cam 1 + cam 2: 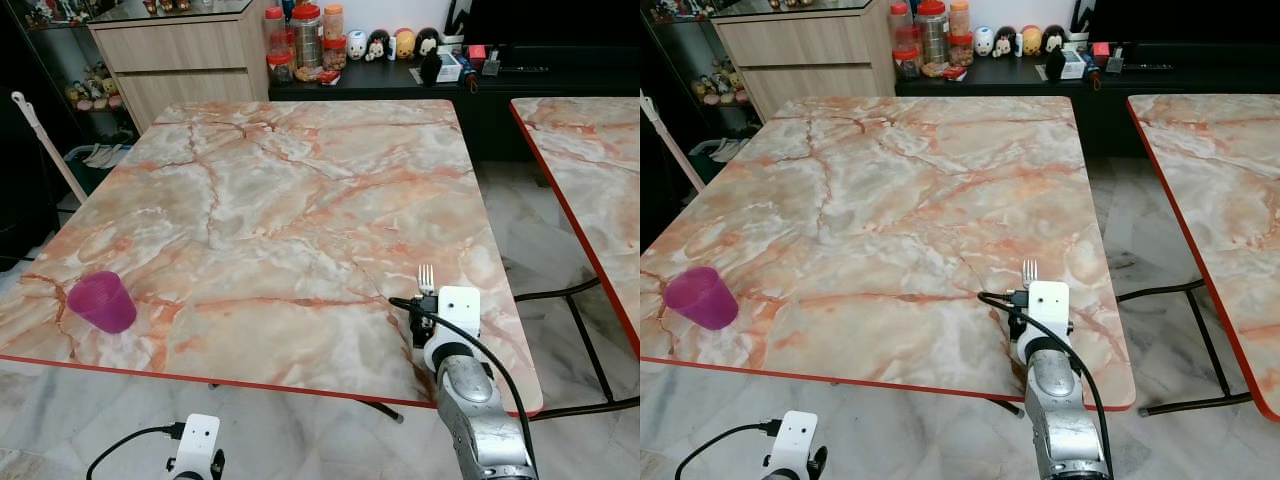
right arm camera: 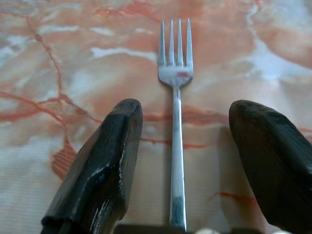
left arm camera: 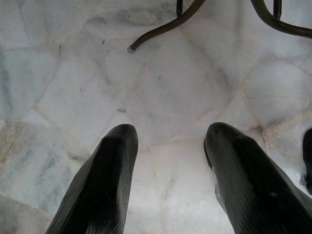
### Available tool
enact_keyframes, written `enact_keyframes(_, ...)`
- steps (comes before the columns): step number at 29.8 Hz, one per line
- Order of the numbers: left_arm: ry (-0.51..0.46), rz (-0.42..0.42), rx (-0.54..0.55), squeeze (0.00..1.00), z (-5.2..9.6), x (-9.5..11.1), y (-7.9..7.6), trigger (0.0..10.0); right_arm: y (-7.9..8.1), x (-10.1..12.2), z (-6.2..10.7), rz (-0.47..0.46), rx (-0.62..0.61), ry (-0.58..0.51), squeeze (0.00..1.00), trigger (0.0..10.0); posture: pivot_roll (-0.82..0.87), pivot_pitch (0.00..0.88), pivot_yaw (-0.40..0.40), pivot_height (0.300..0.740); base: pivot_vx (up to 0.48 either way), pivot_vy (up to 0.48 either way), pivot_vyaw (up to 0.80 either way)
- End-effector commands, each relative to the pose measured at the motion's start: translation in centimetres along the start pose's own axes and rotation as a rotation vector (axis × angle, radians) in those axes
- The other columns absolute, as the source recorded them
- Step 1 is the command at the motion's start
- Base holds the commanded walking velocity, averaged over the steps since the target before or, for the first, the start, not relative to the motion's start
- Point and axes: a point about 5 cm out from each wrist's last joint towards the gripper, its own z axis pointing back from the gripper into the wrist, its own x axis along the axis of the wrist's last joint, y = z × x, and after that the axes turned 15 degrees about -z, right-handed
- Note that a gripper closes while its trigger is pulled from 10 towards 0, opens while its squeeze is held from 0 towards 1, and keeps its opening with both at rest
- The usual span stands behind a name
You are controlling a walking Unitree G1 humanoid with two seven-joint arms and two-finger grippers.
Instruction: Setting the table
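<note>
Right wrist view: open tool (image 2: pixel 181 161) straddling fork (image 2: pixel 176 122).

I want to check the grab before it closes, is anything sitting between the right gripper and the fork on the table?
Nothing visible does. The fork lies flat on the marble table, its handle running between the open jaws of the right gripper, tines pointing away. The pink cup stands far off near the table's left edge.

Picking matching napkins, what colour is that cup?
Magenta-purple cup, clearest in the left eye view.
</note>
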Motion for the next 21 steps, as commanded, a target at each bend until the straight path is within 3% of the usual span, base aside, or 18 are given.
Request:
enact_keyframes(1,0.032,-0.002,0.000,0.00,0.2,-0.8,0.2,10.0,0.3,0.0,-0.2,-0.023,0.004,0.005,0.00,10.0,-0.01,0.057,0.065,0.740,0.000,0.000,0.00)
enact_keyframes(11,0.042,-0.004,-0.014,0.00,0.3,-1.1,-0.1,10.0,0.1,-1.5,-0.5,-0.020,-0.014,0.094,0.00,10.0,0.00,0.031,0.058,0.740,0.000,0.000,0.00)
enact_keyframes(12,0.043,-0.004,-0.016,0.00,0.3,-1.2,-0.1,10.0,0.1,-1.5,-0.5,-0.023,-0.012,0.095,0.00,3.0,0.00,0.027,0.057,0.740,0.000,0.000,0.00)
enact_keyframes(13,0.044,-0.005,-0.018,0.00,0.3,-1.2,-0.1,10.0,0.2,-1.5,-0.5,-0.024,-0.012,0.096,0.00,0.0,0.00,0.024,0.057,0.740,0.000,0.000,0.00)
enact_keyframes(21,0.051,-0.005,-0.037,0.00,0.4,-1.4,-0.2,10.0,0.0,-1.8,-0.6,-0.003,-0.016,0.114,0.00,0.0,-0.01,0.000,0.044,0.740,0.000,0.000,0.00)
